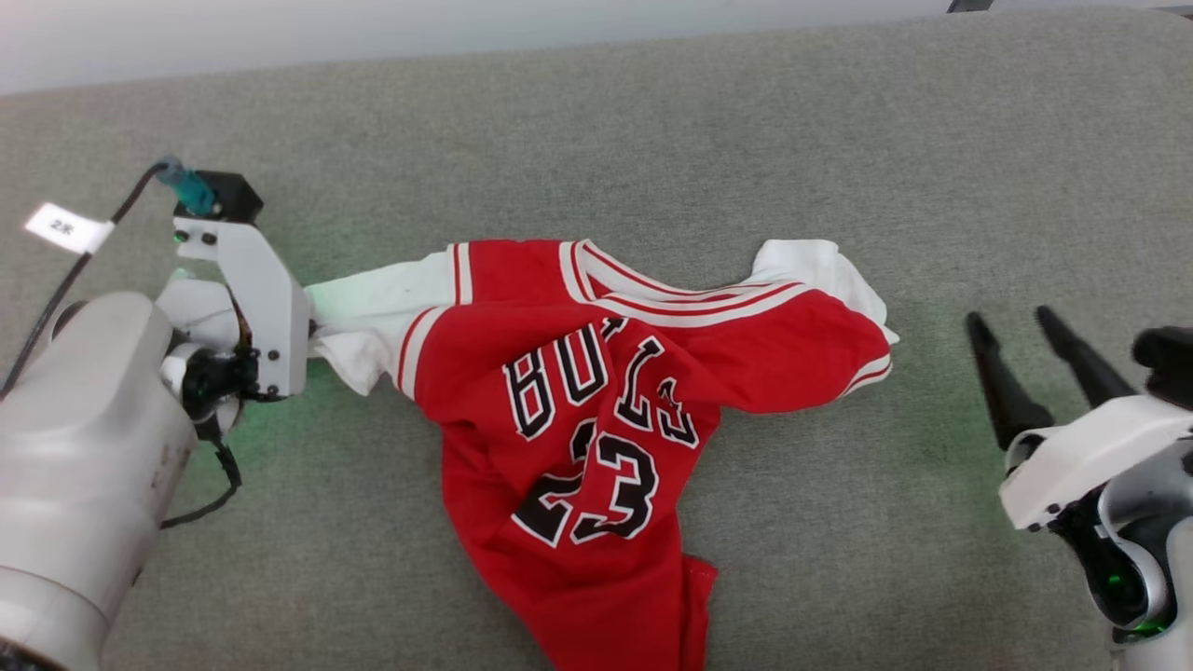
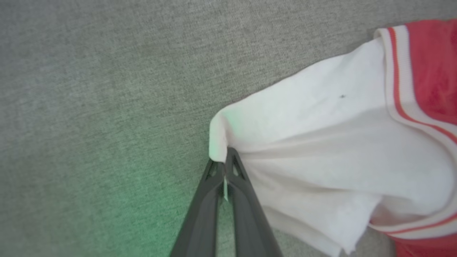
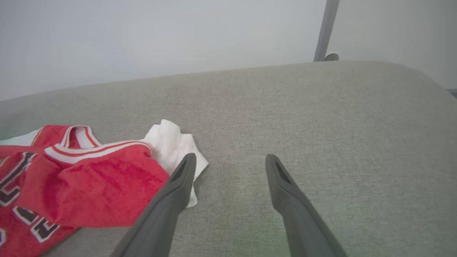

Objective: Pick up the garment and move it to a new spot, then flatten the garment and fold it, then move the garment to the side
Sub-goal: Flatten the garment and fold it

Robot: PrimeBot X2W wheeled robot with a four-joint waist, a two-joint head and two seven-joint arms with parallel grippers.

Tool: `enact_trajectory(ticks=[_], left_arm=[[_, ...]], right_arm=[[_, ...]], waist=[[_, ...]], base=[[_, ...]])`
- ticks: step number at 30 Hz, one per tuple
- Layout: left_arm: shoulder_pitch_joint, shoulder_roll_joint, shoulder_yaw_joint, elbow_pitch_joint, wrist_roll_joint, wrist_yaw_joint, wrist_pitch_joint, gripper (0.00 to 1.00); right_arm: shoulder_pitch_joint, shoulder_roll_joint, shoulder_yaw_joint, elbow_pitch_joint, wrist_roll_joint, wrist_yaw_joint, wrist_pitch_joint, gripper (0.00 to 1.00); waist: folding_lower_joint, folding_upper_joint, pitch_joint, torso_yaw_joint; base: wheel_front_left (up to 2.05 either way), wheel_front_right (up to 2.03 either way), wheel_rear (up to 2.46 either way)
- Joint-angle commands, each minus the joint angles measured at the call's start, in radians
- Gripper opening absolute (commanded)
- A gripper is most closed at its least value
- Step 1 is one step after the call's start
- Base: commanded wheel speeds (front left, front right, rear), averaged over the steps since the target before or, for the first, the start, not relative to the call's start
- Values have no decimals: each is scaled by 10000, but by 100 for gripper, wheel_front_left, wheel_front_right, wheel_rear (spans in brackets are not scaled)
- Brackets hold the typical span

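The garment (image 1: pixel 578 391), a red jersey with white sleeves, striped trim, black lettering and a 23, lies crumpled in the middle of the grey surface (image 1: pixel 652 121). My left gripper (image 2: pixel 225 160) is shut on the edge of its white sleeve (image 2: pixel 321 117); in the head view the left wrist (image 1: pixel 252 298) sits against that sleeve (image 1: pixel 373 317), and the fingers are hidden under it. My right gripper (image 1: pixel 1016 321) hangs open to the right of the garment, apart from it. In the right wrist view its open fingers (image 3: pixel 182 175) point past the other white sleeve (image 3: pixel 171 142).
The grey fabric surface (image 3: pixel 321 117) stretches wide around the jersey, with a pale wall behind its far edge. A metal pole (image 3: pixel 325 32) stands past the far right. A black cable with a white tag (image 1: pixel 65 228) runs from the left wrist.
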Motion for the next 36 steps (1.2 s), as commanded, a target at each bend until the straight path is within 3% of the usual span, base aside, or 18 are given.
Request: enact_trajectory(ticks=[1, 9, 24, 25, 26, 36], left_arm=[[286, 6, -210, 215, 8, 28, 146, 0], [57, -14, -493, -62, -411, 28, 122, 0], [-445, -440, -1132, -157, -995, 30, -322, 0], [-475, -452, -1160, -148, -1048, 30, -364, 0], [-494, -462, -1191, -139, -1095, 30, -401, 0], [-1208, -487, -1326, 21, -1433, 27, -832, 0]], right_arm=[[-140, -98, 169, 36, 228, -16, 262, 100], [-1318, -599, 968, 846, 1019, -16, 2086, 100], [-3718, -771, 2356, 4757, 1029, -16, 4525, 100], [-3778, -759, 2416, 5010, 977, -16, 4612, 55], [-3834, -721, 2511, 5242, 947, -17, 4716, 0], [-5111, -827, 2308, 5499, 1333, -16, 3966, 0]], waist=[[0, 0, 24, 54], [0, 0, 199, 507], [0, 0, 500, 1324], [0, 0, 509, 1345], [0, 0, 512, 1361], [0, 0, 91, 1471]], base=[[0, 0, 0], [0, 0, 0], [0, 0, 0], [0, 0, 0], [0, 0, 0], [0, 0, 0]])
